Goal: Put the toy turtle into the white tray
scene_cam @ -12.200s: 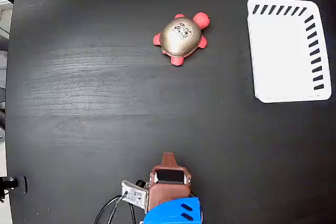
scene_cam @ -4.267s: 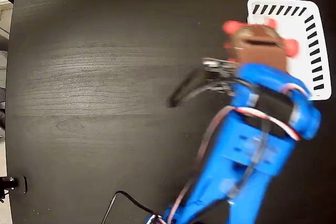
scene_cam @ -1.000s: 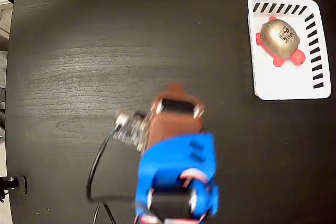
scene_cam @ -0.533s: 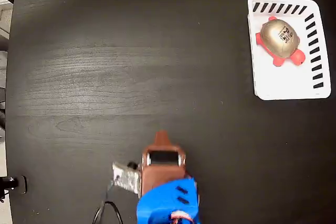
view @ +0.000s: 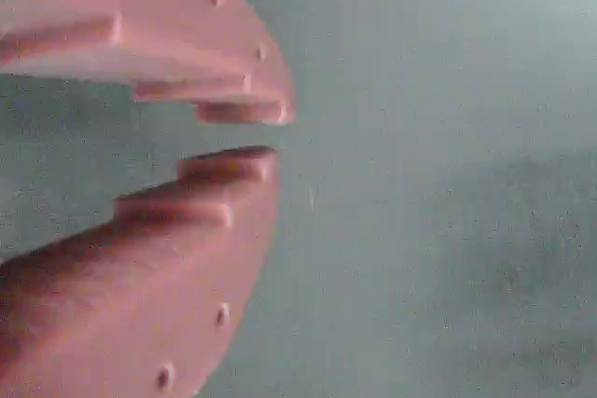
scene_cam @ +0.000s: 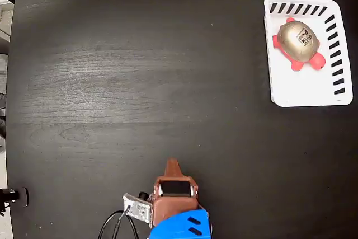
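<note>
Turtle toy (scene_cam: 299, 44), golden-shelled with red feet, lies inside white slotted plastic tray (scene_cam: 278, 79), far up-right of brown gripper (view: 254, 135), whose nearly closed fingers hold nothing.

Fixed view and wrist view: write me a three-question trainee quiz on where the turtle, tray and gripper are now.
1. True or false: the toy turtle lies inside the white tray.
2. In the fixed view, which half of the tray holds the turtle? A) upper B) lower
3. Fill in: in the wrist view the gripper holds ____ between its fingers.

Key:
1. True. The turtle rests on the tray floor, shell up.
2. A. The lower part of the tray is bare.
3. Nothing. The fingertips stand nearly together with only a narrow gap, and the gripper sits at the bottom edge of the fixed view, far from the tray.
</note>
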You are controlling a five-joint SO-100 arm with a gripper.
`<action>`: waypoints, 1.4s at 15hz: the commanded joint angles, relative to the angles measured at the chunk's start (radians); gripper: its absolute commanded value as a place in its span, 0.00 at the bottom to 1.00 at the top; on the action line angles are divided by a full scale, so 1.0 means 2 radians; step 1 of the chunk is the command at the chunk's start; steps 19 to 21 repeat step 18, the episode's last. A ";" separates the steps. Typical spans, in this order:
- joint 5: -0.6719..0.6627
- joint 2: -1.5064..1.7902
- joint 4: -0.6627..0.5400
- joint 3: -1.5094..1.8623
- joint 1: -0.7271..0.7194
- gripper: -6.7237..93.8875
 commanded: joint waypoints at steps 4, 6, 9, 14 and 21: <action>0.004 0.041 0.012 0.002 0.000 0.06; 0.003 0.041 0.012 0.002 0.000 0.06; 0.002 0.041 0.012 0.002 0.000 0.06; 0.002 0.041 0.012 0.002 0.000 0.06; 0.002 0.041 0.012 0.002 0.000 0.06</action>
